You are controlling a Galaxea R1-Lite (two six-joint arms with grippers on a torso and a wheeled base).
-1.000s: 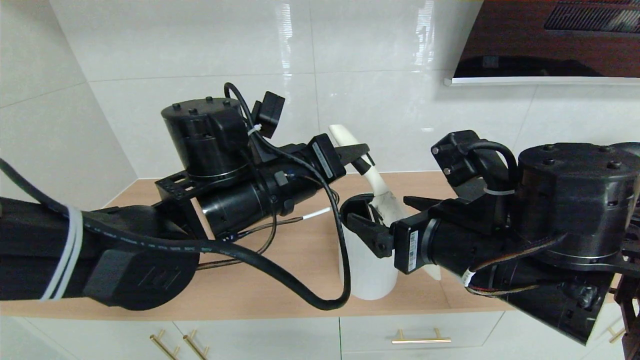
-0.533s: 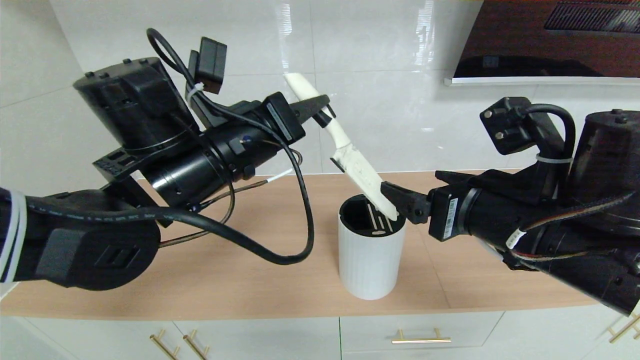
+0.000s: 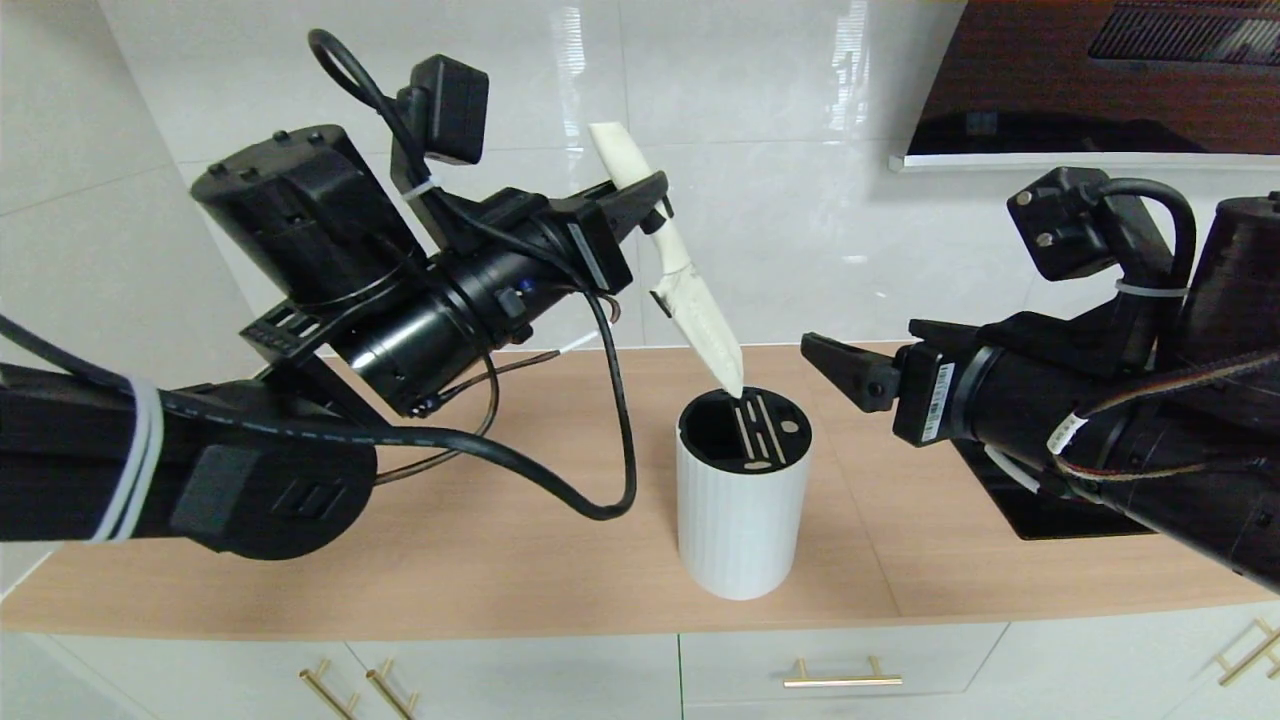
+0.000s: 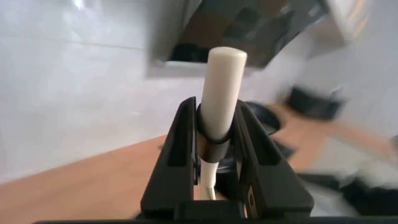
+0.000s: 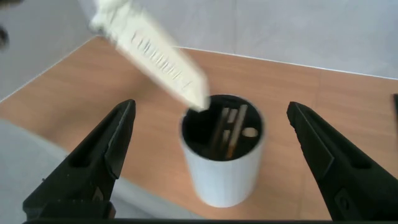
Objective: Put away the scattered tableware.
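A white knife [image 3: 690,300] with a cream handle hangs tilted, blade down, above the counter. My left gripper [image 3: 648,203] is shut on its handle [image 4: 222,74]. The blade tip sits right at the black slotted top of a white ribbed holder [image 3: 742,520]. In the right wrist view the blade [image 5: 155,46] slants over the holder [image 5: 227,174], which has empty slots in its top. My right gripper [image 3: 838,365] is level with the holder's top, to its right and apart from it. It is open [image 5: 210,107] with nothing between its fingers.
The holder stands near the front edge of a wooden counter [image 3: 500,540]. A black hob [image 3: 1040,510] lies in the counter under my right arm. A range hood [image 3: 1100,80] hangs at the upper right, and the tiled wall is close behind.
My left gripper has risen with the knife and turned it steeper, bringing the tip over the holder's slots. My right gripper has drawn back to the right, away from the blade.
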